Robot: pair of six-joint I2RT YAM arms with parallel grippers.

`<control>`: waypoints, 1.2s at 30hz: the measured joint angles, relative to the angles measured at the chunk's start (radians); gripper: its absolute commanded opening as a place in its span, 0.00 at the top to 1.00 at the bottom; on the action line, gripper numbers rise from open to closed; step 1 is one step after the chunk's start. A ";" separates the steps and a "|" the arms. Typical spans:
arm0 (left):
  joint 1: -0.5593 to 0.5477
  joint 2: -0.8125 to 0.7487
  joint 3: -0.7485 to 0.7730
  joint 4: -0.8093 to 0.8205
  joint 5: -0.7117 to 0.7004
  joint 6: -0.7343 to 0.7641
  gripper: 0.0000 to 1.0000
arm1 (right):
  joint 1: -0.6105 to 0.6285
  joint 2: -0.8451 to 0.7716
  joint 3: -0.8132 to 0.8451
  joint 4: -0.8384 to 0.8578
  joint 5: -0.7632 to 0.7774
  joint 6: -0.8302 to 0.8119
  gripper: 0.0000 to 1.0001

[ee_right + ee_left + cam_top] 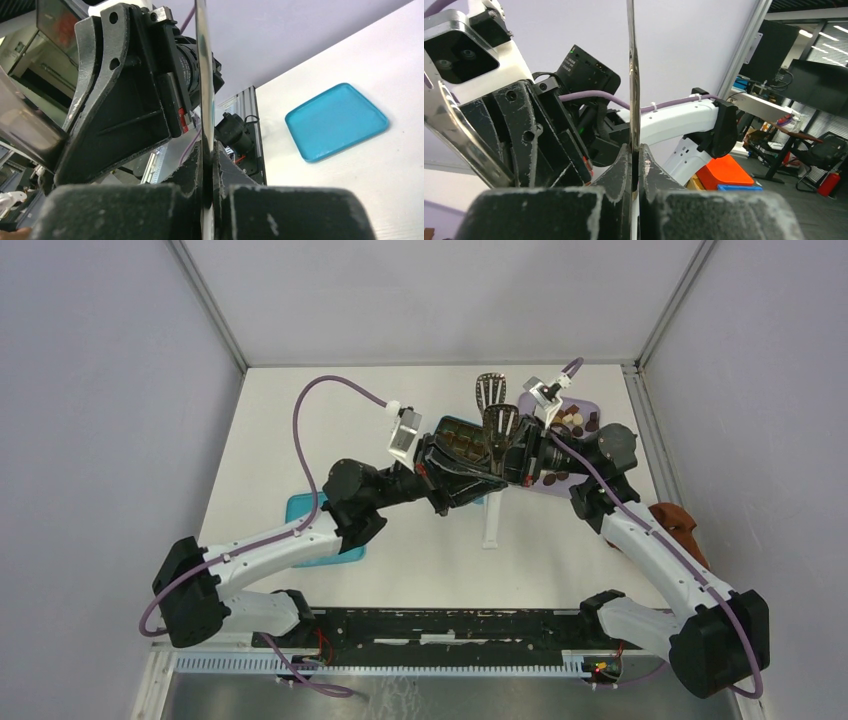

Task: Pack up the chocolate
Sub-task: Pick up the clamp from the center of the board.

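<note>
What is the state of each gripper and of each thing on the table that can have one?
left gripper: shut on the tongs.
right gripper: shut on the tongs.
tongs: held by both grippers, heads apart.
teal tray: flat on the table, empty.
chocolate: loose on the purple plate.
cloth: bunched beside the right arm.

A shallow teal plastic tray (pixel 337 122) is lying on the white table (pixel 300 420); slotted silver metal tongs (pixel 488 390) are being held above the table to the right of the tray.
</note>
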 measured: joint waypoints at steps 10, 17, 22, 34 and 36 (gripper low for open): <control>0.054 -0.085 0.002 -0.177 -0.025 0.032 0.27 | -0.047 0.000 0.000 -0.127 0.006 -0.121 1.00; 0.056 -0.182 0.044 -0.412 -0.042 0.171 0.20 | -0.048 0.000 0.000 -0.246 0.005 -0.273 1.00; 0.056 -0.128 0.102 -0.487 -0.021 0.216 0.16 | -0.049 0.001 0.000 -0.325 0.009 -0.357 1.00; 0.056 -0.026 0.116 -0.456 0.003 0.211 0.55 | -0.049 0.017 0.023 -0.465 0.055 -0.484 1.00; 0.056 -0.018 0.116 -0.436 0.011 0.209 0.64 | -0.049 0.023 0.023 -0.472 0.060 -0.489 1.00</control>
